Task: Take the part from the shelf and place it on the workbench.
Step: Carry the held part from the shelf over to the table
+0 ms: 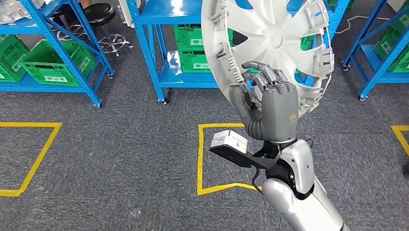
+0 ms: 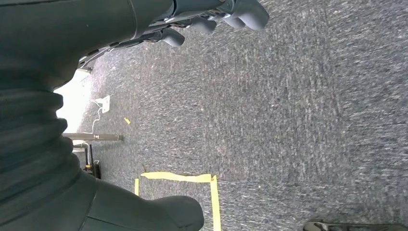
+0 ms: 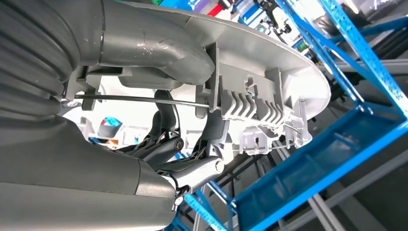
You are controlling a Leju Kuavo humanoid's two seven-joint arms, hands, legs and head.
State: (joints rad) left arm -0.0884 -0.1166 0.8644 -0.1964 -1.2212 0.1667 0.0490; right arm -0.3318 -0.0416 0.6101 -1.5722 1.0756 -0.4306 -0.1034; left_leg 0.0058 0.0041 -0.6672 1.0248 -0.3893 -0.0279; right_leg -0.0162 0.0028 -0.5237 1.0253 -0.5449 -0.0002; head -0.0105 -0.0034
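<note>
The right hand [image 1: 269,109] grips only the lower rim of the big wheel cover [image 1: 270,39], so it may pivot or slip free while carried

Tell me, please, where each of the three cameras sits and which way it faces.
Head view: high on the body, looking down at carpet, blue shelves and the right hand holding the wheel cover.
Left wrist view: behind the left hand, facing the floor.
Right wrist view: behind the right hand, against the wheel cover's rim.
Shared: head and right wrist both show the cover.
</note>
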